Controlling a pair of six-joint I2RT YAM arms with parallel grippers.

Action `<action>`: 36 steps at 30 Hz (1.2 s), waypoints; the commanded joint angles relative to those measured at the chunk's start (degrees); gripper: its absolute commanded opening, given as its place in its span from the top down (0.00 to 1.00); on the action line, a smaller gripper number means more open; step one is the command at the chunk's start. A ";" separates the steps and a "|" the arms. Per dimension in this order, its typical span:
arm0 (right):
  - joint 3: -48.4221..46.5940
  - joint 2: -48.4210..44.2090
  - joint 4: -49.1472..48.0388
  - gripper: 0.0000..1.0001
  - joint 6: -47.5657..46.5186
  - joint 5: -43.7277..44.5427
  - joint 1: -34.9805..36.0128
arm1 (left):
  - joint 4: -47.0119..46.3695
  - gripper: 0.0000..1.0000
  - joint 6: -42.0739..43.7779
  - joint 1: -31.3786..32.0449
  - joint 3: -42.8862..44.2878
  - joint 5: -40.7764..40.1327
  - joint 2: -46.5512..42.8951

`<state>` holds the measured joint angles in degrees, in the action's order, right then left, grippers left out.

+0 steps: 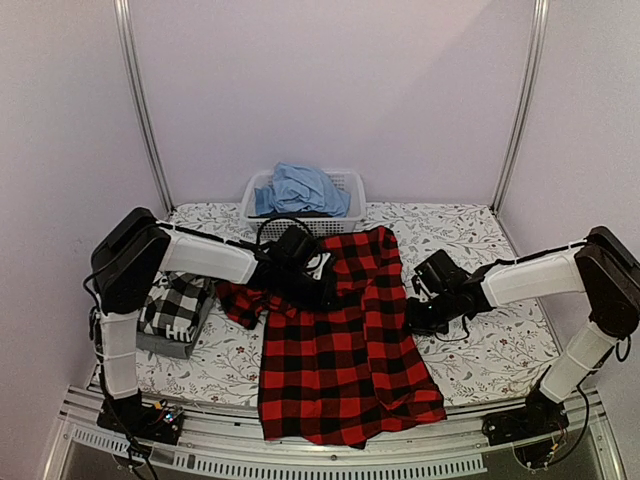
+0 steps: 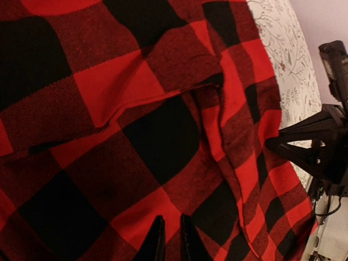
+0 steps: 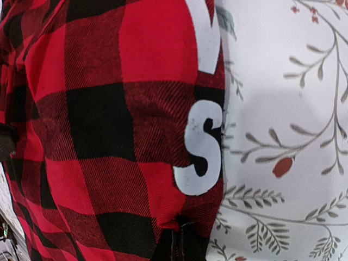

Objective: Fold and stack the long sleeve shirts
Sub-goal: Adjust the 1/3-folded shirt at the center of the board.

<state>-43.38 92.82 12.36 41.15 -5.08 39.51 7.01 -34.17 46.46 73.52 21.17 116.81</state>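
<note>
Top external — basket [image 1: 352, 196] holds blue cloth [image 1: 300, 189] — red flannel [image 1: 340, 350] nearby.

- A white tablecloth [image 1: 490, 350] printed with leafy sprigs and small red berries covers the table.
- A white lattice basket [image 1: 352, 186] stands at the far edge, near the middle.
- Crumpled blue cloth [image 1: 300, 188] lies in the basket, rising above its rim.
- Two metal posts [image 1: 140, 100] slant up against pale lilac walls.
- A slotted aluminium rail [image 1: 300, 458] runs along the near edge.
</note>
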 commanded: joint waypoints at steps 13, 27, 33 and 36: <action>-4.12 1.05 -4.50 0.46 -5.00 0.75 -5.67 | 5.57 0.91 1.21 -10.00 7.71 -5.16 13.57; 15.16 -25.30 -0.87 0.72 6.53 3.33 8.97 | 11.04 0.91 7.37 -18.38 10.02 -6.89 15.03; 12.55 -17.22 -1.05 0.93 10.12 6.92 17.15 | 12.24 0.91 8.01 -18.48 11.81 -6.28 14.78; 10.48 -11.81 -5.28 0.93 10.79 5.66 19.17 | 11.67 0.90 8.56 -18.37 11.70 -5.22 13.74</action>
<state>-29.54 76.09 10.44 49.32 -0.67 56.05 12.45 -27.42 29.08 86.11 19.42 128.18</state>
